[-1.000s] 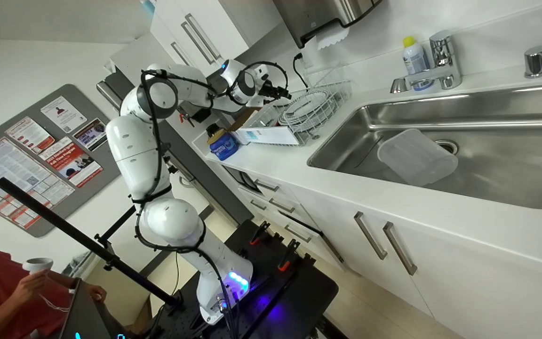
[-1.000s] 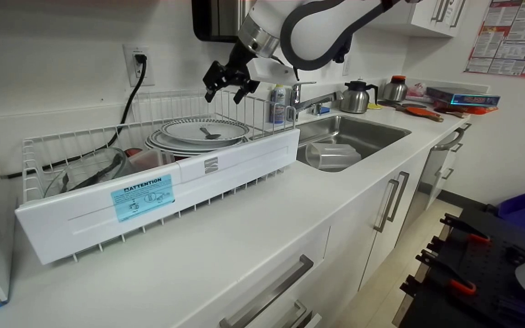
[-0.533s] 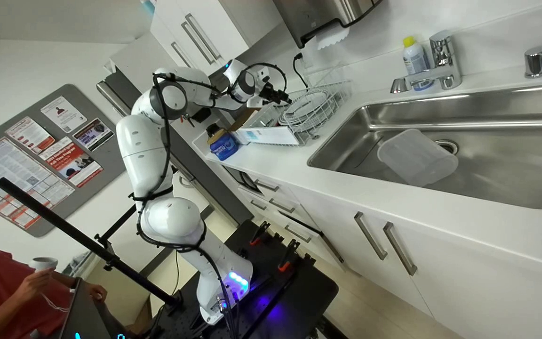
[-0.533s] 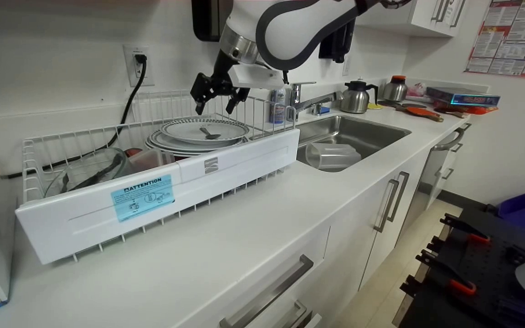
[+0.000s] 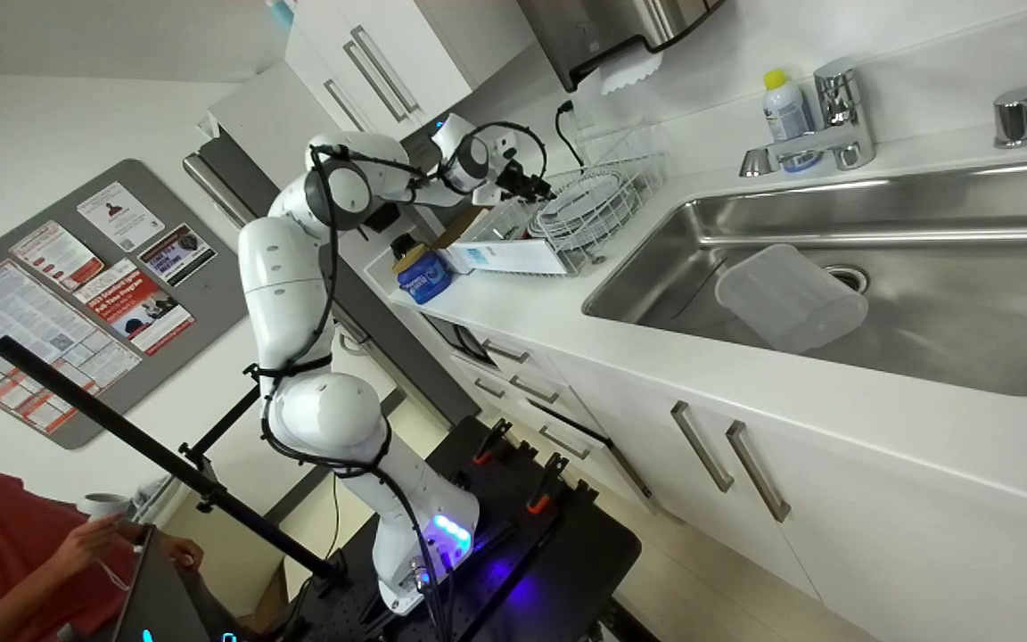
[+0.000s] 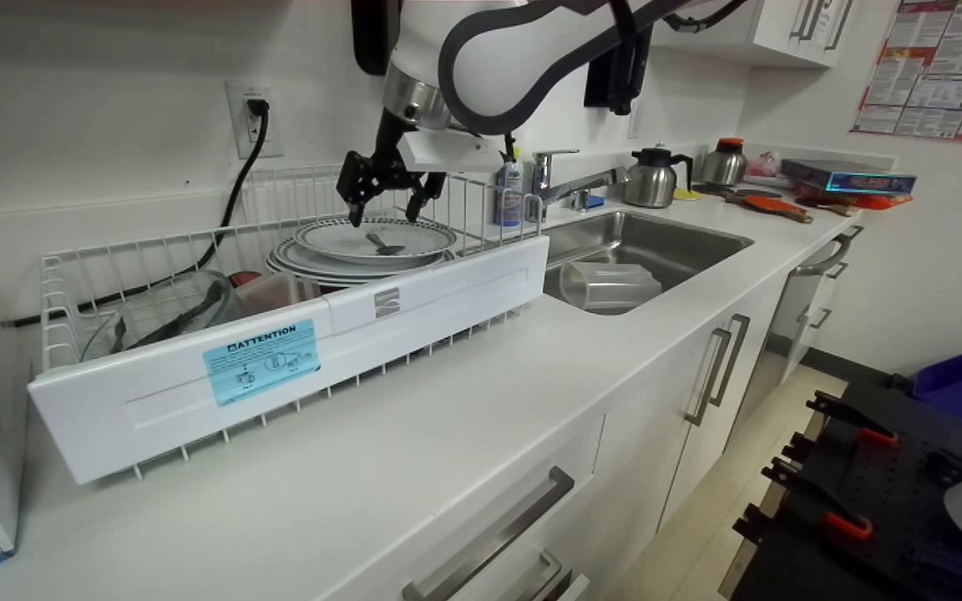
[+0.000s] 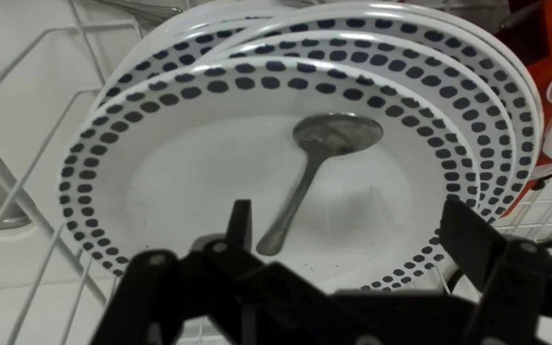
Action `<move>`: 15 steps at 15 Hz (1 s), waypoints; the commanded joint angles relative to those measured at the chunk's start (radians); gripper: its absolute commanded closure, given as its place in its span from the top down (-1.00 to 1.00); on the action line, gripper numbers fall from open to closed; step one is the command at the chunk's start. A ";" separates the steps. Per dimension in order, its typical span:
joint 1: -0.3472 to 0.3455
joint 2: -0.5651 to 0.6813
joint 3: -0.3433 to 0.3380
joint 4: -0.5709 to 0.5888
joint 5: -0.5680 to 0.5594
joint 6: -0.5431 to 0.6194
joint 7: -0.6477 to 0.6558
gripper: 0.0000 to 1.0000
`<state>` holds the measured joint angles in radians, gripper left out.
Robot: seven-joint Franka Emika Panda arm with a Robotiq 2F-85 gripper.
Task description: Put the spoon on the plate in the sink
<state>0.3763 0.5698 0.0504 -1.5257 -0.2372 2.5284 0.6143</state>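
Observation:
A metal spoon (image 7: 300, 191) lies on the top white plate (image 7: 209, 158) with dark dots, its bowl toward the top of the wrist view. Spoon (image 6: 384, 247) and plate (image 6: 326, 240) also show in an exterior view, in the dish rack. My gripper (image 7: 346, 205) is open and empty above the plate; the spoon's handle end lies just inside the left finger (image 7: 241, 223) as seen in the wrist view, not touched as far as I can tell. The gripper (image 6: 384, 219) hangs over the plate's back half. The steel sink (image 5: 941, 303) is beyond the rack.
The wire dish rack (image 6: 448, 288) has a white front panel and upright wires. More plates (image 7: 477, 96) lie under the top one. A clear plastic container (image 5: 790, 299) lies in the sink. The faucet (image 5: 821, 143) and a spray bottle (image 5: 785, 107) stand behind the sink.
My gripper has moved down toward the plate and a little to the left in an exterior view. It stays open. The spoon and plates have not moved.

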 commanded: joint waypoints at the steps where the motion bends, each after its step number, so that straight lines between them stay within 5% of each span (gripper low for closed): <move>1: 0.014 0.062 -0.023 0.090 0.027 -0.047 -0.019 1.00; 5: 0.016 0.113 -0.042 0.139 0.028 -0.034 -0.014 1.00; 10: 0.020 0.162 -0.056 0.197 0.033 -0.048 -0.014 0.60; 15: 0.025 0.190 -0.063 0.233 0.040 -0.058 -0.014 0.50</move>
<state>0.3830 0.7365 0.0082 -1.3490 -0.2264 2.5214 0.6135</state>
